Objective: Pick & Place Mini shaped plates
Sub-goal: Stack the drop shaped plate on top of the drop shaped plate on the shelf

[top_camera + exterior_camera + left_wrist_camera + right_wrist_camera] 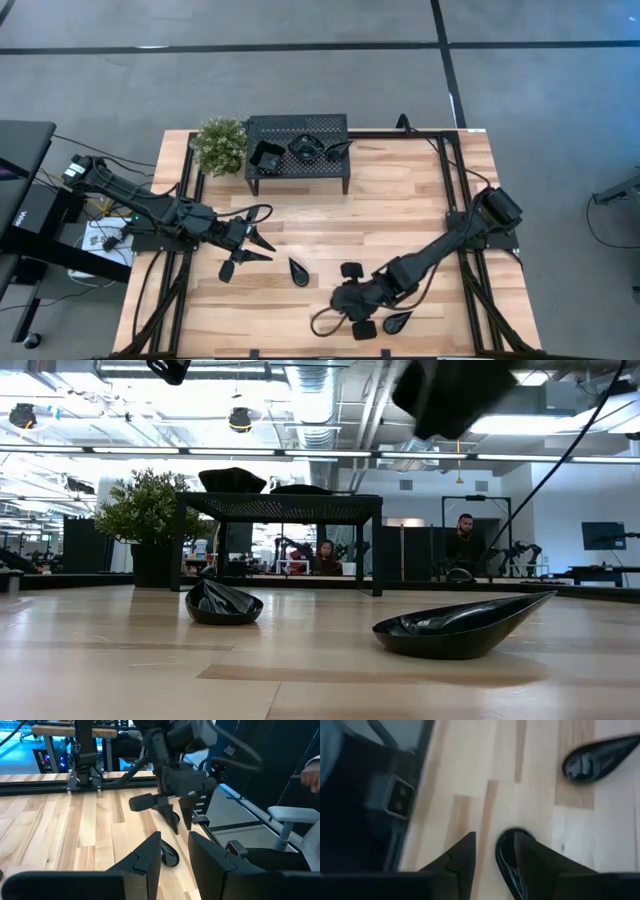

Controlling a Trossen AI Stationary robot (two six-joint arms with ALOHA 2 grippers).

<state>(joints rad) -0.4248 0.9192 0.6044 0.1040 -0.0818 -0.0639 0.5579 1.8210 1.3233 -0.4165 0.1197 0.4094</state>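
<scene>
These little glossy black plates look light, stiff and slippery, so pinch the rim. One teardrop plate [512, 855] sits on the table near the front edge, right under the right gripper [492, 851], whose parted fingers are still well above it. Another teardrop plate [597, 759] lies nearby. The left gripper [250, 240] hovers mid-table, partly open with nothing in it. More plates sit on the perforated stand [335, 127].

The plates [462, 626] look glossy black; the table [400, 215] is pale smooth wood; the stand [297, 127] is perforated matt metal.
</scene>
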